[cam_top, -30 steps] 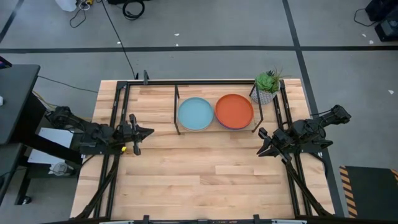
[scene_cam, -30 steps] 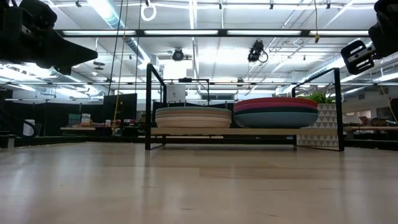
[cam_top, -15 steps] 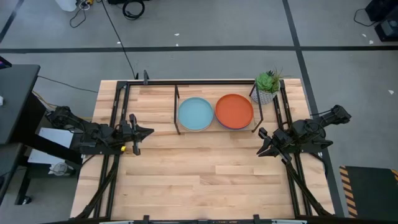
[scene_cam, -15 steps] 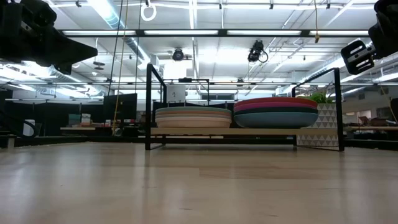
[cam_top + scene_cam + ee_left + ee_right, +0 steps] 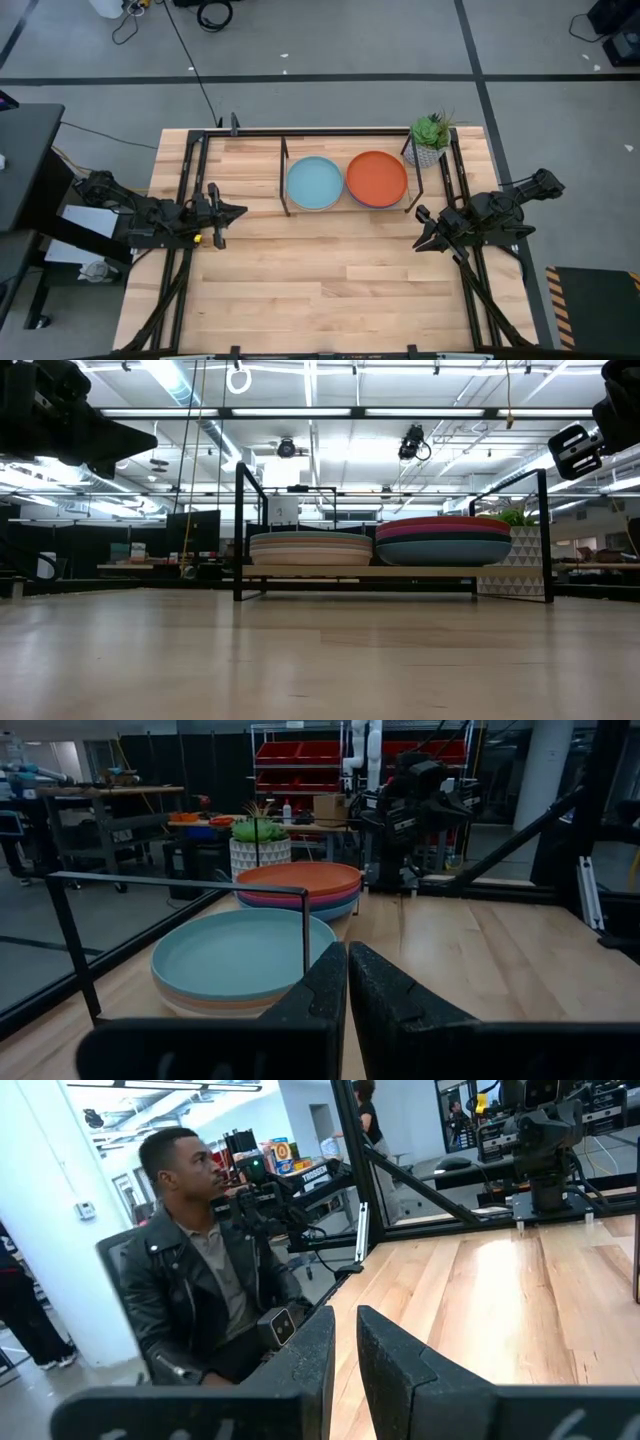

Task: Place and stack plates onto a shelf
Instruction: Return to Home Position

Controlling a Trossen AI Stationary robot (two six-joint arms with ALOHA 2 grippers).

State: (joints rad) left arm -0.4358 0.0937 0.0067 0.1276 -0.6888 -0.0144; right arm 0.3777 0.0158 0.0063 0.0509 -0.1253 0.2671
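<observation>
Shelf (image 5: 284, 172), far centre: two stacks, aqua plate (image 5: 314, 183) topping left, orange plate (image 5: 376, 177) topping right; left gripper (image 5: 240, 211), right gripper (image 5: 420, 228) at table (image 5: 300, 290) sides, jaws together, empty.

Bright, even overhead light fills the high view; the arms (image 5: 150, 215) cast only faint shadows on the table (image 5: 330, 280). In the low view, ceiling lights (image 5: 400, 412) glare white and leave the arms dark silhouettes. The left wrist view is dimmer; the table there carries pale sheen.
</observation>
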